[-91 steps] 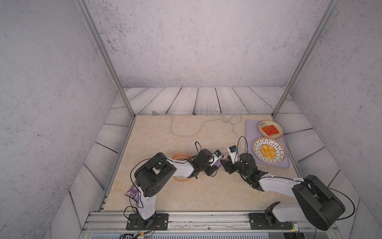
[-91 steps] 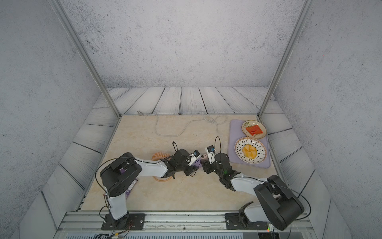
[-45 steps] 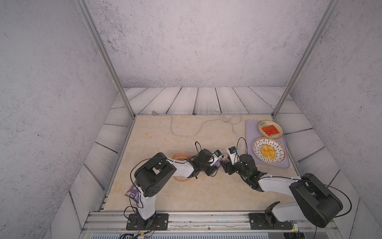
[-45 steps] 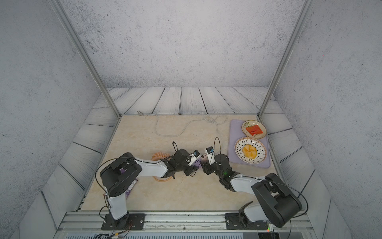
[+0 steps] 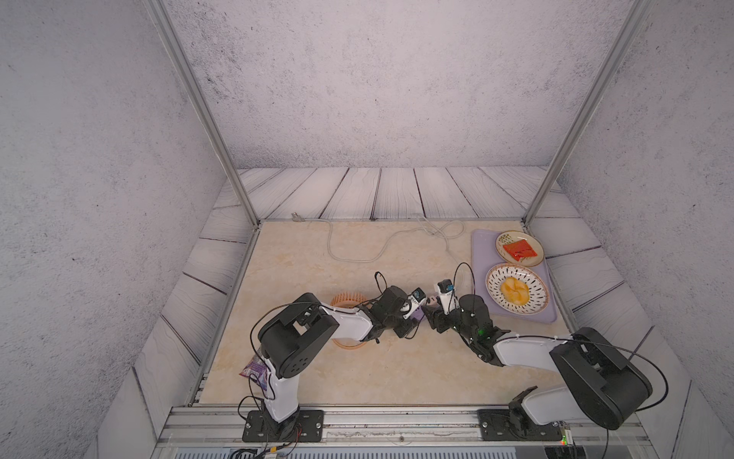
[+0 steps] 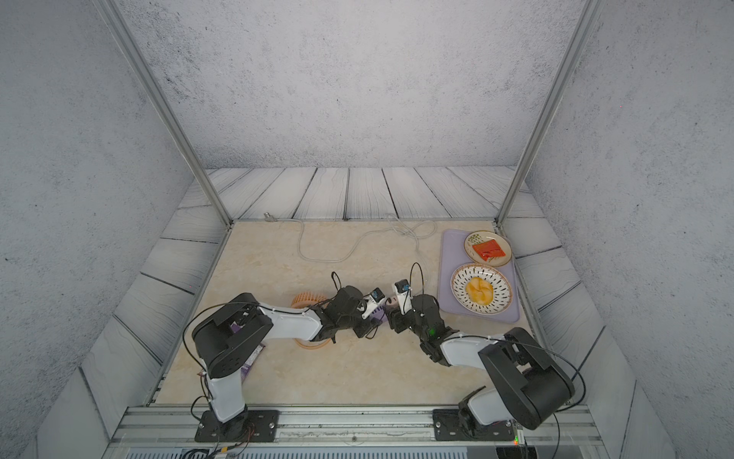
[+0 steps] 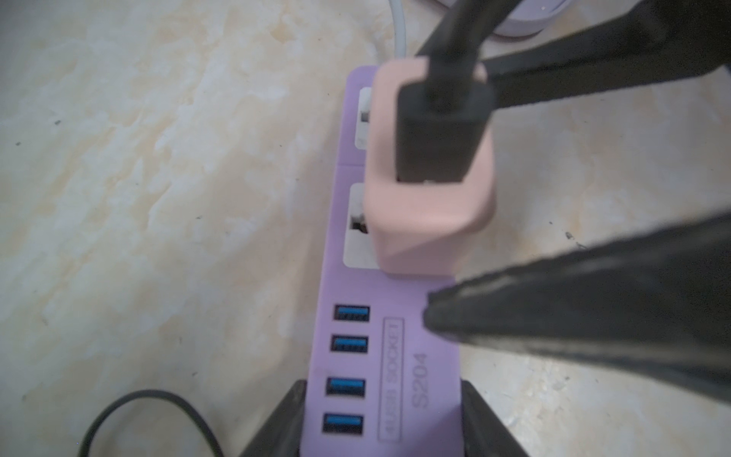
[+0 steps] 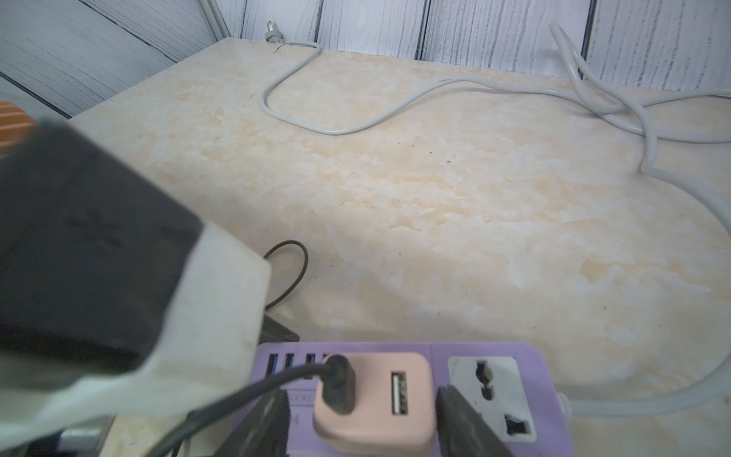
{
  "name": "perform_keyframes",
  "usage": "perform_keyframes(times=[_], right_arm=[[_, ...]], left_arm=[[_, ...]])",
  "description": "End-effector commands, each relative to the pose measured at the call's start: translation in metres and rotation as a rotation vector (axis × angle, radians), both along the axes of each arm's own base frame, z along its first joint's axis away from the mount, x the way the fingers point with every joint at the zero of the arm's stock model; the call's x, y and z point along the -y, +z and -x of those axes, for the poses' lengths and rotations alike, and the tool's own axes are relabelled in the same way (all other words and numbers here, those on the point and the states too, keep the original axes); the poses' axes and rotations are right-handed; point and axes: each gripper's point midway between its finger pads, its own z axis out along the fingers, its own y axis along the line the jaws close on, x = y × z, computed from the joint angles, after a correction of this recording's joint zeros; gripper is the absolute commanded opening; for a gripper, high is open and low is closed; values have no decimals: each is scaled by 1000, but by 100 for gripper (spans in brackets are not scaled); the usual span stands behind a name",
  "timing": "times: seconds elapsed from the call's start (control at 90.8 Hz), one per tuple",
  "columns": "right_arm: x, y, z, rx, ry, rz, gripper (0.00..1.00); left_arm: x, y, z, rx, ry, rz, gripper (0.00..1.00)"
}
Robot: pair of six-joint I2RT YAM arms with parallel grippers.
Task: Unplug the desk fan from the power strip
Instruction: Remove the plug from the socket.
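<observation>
1. Meeting over the middle of the table [image 5: 317, 381] in both top views, the left gripper [image 5: 411, 320] and right gripper [image 5: 431, 316] come tip to tip at the power strip [image 5: 419, 314]. Only a lavender sliver of it shows between them. The desk fan [image 5: 348, 302] lies at nine o'clock from the strip, partly under the left arm. The lavender tray [image 5: 479, 248] sits at about two o'clock, and the grey cord [image 5: 357, 260] loops off toward twelve.
2. From the left wrist, the left gripper's fingers [image 7: 285, 419] press both long sides of the power strip [image 7: 395, 356] at its USB end, clamped on it. Farther along, the pink adapter [image 7: 427, 225] sits in a white socket with the black cable [image 7: 455, 39] plugged into it. The right gripper's fingers [image 7: 593, 336] reach in on either side of it.
3. From the right wrist, the pink adapter [image 8: 375, 431] stands between that gripper's fingers [image 8: 463, 427], jaws apart. One pad meets the adapter's edge; lavender shows between the adapter and the other pad. A free socket [image 8: 490, 391] lies just beside.
</observation>
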Motion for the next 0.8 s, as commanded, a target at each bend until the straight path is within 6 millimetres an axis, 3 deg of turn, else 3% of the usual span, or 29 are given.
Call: perform_keyframes(times=[0.0, 0.429, 0.793], right_arm=[[-7, 11, -8, 32, 9, -17, 61], [-3, 11, -7, 32, -8, -22, 45], [-6, 12, -1, 27, 16, -43, 38]], left_arm=[[-6, -6, 5, -39, -1, -17, 0], [-6, -5, 5, -36, 2, -18, 0], [-5, -7, 5, -42, 1, -19, 0]])
